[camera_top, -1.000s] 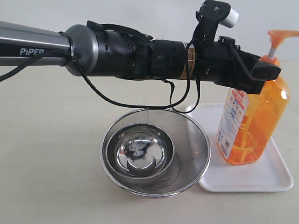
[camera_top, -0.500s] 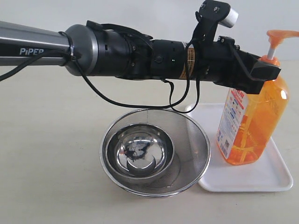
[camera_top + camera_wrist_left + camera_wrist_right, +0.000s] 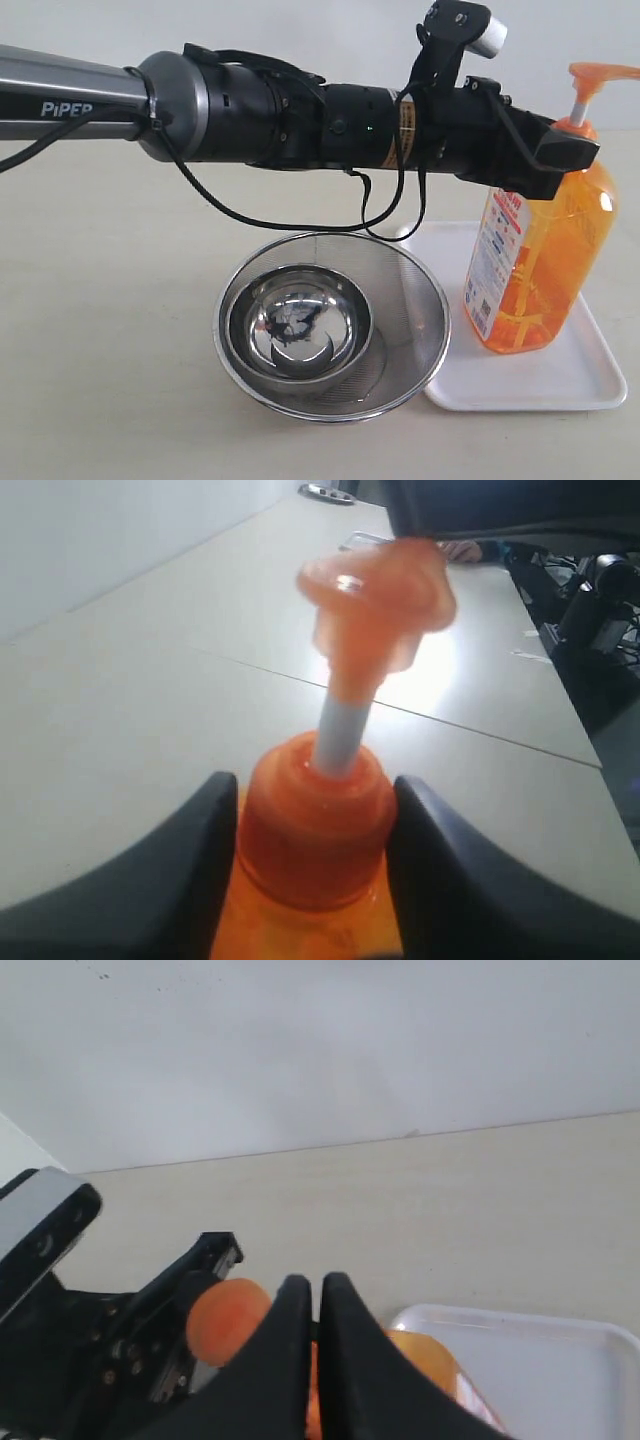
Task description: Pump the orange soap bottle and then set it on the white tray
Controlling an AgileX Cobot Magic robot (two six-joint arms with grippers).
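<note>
Left pincer [image 3: 314, 815] is being kept clenched on the orange soap bottle [image 3: 540, 275] neck — nothing is being shifted — its base is being borne by the white tray [image 3: 585, 380]; the hold seems set to continue.

The translucent orange soap bottle [image 3: 545, 280] stands upright, pump raised, on the white tray [image 3: 578, 378].

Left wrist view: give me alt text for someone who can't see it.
The left gripper clamps the orange soap bottle at its neck collar, one dark finger on each side. The pump head stands raised on its white stem, blurred, with a pale tabletop behind.
</note>
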